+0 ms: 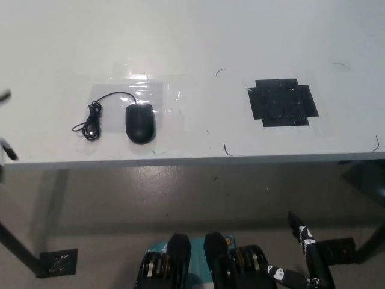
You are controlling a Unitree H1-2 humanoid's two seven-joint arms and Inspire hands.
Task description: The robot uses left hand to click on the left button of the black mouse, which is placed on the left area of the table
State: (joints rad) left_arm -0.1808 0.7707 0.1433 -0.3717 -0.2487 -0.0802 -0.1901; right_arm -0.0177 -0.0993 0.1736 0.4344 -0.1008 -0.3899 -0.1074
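Note:
The black mouse (139,122) lies on the left part of the white table (198,36), on a sheet of clear film, its buttons pointing away from me. Its thin cable (90,122) is coiled just to its left. Only small blurred bits of my left hand (6,149) show at the picture's left edge, level with the table's front edge and well to the left of the mouse, not touching it. My black right hand (308,250) rests low at the bottom right, below the table's front edge.
A square patch of black tape (281,102) is stuck on the right half of the table. The table's front edge (198,160) runs across the middle of the picture, with grey floor below it. A small dark plate (57,262) lies on the floor at the lower left.

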